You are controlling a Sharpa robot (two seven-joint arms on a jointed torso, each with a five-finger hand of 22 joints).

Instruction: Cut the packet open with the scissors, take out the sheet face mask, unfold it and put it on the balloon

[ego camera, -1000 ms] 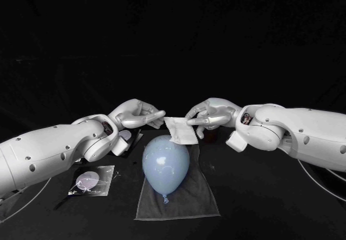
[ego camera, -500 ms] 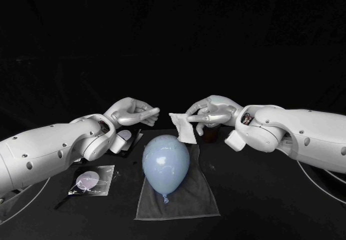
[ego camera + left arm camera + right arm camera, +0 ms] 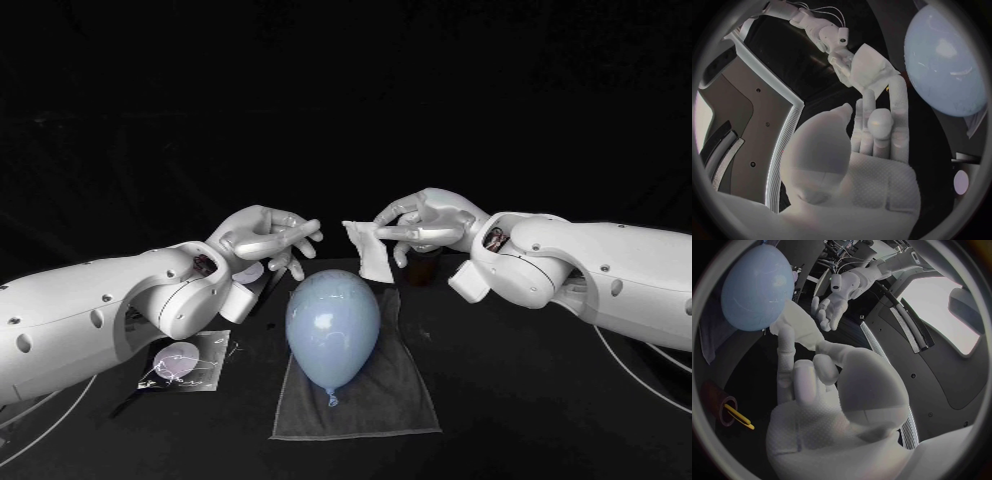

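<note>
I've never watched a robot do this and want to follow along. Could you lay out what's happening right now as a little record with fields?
Balloon: pale blue, lying on a grey cloth
Right hand: pinches the folded sheet face mask, held up near the balloon's far end
Left hand: holds nothing, fingers apart, close beside the mask
Packet: lying flat, to the robot's left of the cloth
Mask on balloon: not yet

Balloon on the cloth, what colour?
The balloon is pale blue; head view shows it best.
</note>
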